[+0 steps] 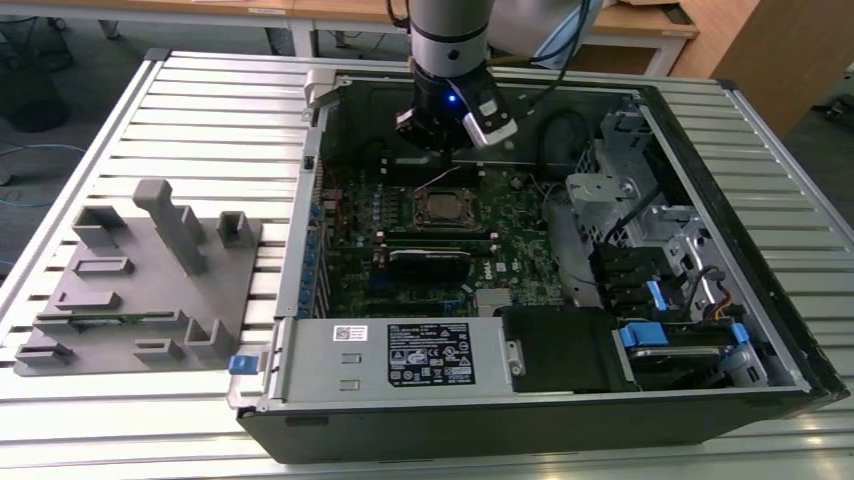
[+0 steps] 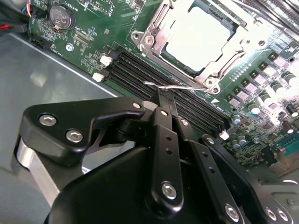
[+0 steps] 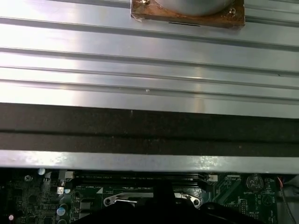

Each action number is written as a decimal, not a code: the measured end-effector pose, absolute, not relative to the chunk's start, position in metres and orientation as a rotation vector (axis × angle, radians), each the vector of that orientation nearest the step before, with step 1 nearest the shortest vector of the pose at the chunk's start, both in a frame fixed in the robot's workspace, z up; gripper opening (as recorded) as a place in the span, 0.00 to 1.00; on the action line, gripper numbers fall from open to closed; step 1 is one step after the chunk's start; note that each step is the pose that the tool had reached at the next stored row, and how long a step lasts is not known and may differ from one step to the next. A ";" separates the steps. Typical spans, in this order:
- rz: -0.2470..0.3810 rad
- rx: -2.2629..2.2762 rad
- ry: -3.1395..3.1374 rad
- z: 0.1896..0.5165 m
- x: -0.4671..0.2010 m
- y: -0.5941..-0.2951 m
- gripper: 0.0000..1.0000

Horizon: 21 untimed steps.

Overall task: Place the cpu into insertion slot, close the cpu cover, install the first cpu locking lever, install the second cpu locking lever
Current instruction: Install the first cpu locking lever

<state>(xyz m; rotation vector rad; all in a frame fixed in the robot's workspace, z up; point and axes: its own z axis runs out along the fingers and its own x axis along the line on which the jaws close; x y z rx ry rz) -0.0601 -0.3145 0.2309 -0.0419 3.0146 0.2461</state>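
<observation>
Jaws pinched shut on nothing next to the thin wire lever (image 2: 173, 87) beside the cover (image 2: 148, 35), which lies closed over the cpu (image 2: 198, 37) on the green motherboard (image 2: 88, 28).

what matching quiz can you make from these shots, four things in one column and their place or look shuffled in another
Things:
1 cpu
2 coin cell battery
3 grey fixture tray
4 gripper

Places or looks:
a outside the computer case, on the slatted table
b tip right at the wire locking lever
c seated under the closed cpu cover
d round and silvery, on the green motherboard

Pairs: 1-c, 2-d, 3-a, 4-b
</observation>
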 end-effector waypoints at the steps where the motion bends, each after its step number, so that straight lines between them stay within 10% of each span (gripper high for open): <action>1: 0.248 -0.042 3.009 0.231 -0.061 -0.315 0.11; 21: 0.288 0.040 2.972 0.225 -0.067 -0.323 0.11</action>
